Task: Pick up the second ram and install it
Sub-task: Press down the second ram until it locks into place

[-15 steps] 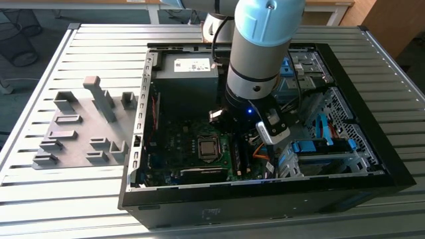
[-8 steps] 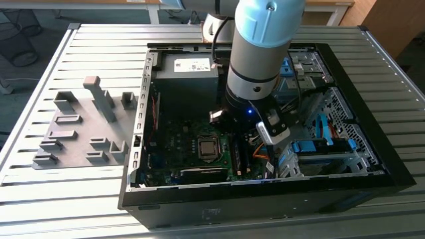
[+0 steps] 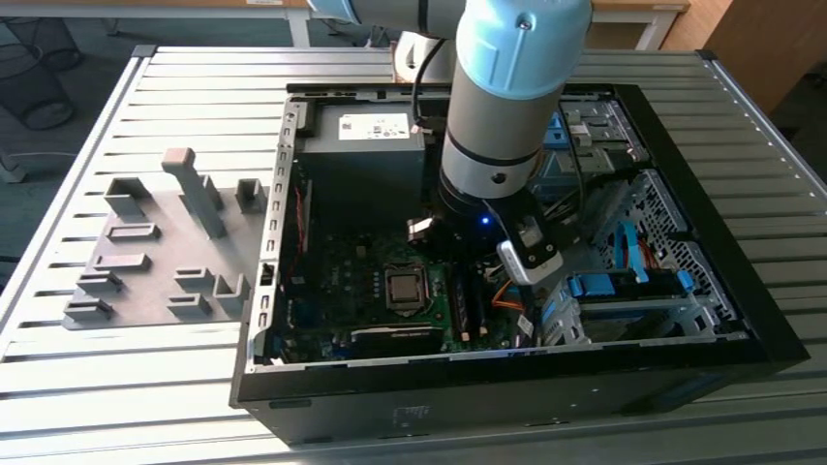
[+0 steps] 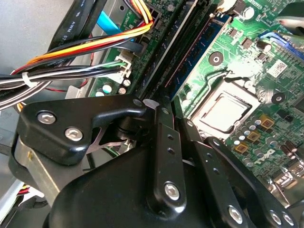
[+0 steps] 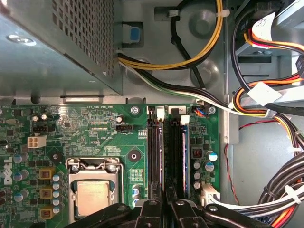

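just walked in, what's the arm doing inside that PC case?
The arm has its gripper down inside the open computer case, over the memory slots beside the processor socket on the motherboard. In both wrist views the fingers sit in line with the slots, right at the RAM sticks standing there, one with a blue board edge. Whether a stick is still gripped or already seated isn't clear. The grey holder blocks sit on the table outside the case.
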Available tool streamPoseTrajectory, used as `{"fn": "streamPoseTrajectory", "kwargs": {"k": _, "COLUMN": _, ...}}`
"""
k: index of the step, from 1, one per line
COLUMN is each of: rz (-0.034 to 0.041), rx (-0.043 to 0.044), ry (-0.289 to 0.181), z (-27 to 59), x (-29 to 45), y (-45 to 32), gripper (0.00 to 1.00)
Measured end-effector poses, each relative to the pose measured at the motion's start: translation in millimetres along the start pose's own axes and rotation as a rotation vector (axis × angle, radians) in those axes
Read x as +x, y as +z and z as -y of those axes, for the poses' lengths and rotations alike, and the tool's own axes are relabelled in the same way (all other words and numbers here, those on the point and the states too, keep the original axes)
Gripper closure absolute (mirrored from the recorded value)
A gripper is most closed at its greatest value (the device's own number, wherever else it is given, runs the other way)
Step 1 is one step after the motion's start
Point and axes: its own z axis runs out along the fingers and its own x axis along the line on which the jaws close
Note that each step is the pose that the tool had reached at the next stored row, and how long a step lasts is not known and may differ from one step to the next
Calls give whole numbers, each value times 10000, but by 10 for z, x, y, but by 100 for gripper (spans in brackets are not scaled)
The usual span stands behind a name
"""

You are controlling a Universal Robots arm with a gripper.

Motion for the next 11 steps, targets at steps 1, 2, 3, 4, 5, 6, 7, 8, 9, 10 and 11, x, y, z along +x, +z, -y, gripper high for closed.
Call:
{"fn": "streamPoseTrajectory", "kwargs": {"k": 1, "rz": 0, "rx": 0, "ry": 0, "z": 0, "x": 0, "y": 0, "gripper": 86}}
{"fn": "streamPoseTrajectory", "kwargs": {"k": 2, "rz": 0, "rx": -1, "ry": 0, "z": 0, "x": 0, "y": 0, "gripper": 86}}
{"fn": "streamPoseTrajectory", "kwargs": {"k": 3, "rz": 0, "rx": -1, "ry": 0, "z": 0, "x": 0, "y": 1, "gripper": 86}}
{"fn": "streamPoseTrajectory", "kwargs": {"k": 4, "rz": 0, "rx": -1, "ry": 0, "z": -1, "x": 0, "y": 1, "gripper": 86}}
{"fn": "streamPoseTrajectory", "kwargs": {"k": 5, "rz": 0, "rx": -1, "ry": 0, "z": 0, "x": 0, "y": 1, "gripper": 86}}
{"fn": "streamPoseTrajectory", "kwargs": {"k": 6, "rz": 1, "rx": -2, "ry": 0, "z": 0, "x": 0, "y": 1, "gripper": 86}}
{"fn": "streamPoseTrajectory", "kwargs": {"k": 7, "rz": 0, "rx": -2, "ry": 0, "z": -1, "x": 0, "y": 1, "gripper": 86}}
{"fn": "streamPoseTrajectory", "kwargs": {"k": 8, "rz": 1, "rx": -3, "ry": 0, "z": -1, "x": 0, "y": 1, "gripper": 86}}
{"fn": "streamPoseTrajectory", "kwargs": {"k": 9, "rz": 1, "rx": -4, "ry": 0, "z": -1, "x": 0, "y": 1, "gripper": 85}}
{"fn": "streamPoseTrajectory", "kwargs": {"k": 10, "rz": 1, "rx": -4, "ry": 0, "z": -1, "x": 0, "y": 1, "gripper": 85}}
{"fn": "streamPoseTrajectory", "kwargs": {"k": 11, "rz": 1, "rx": -4, "ry": 0, "z": -1, "x": 0, "y": 1, "gripper": 79}}
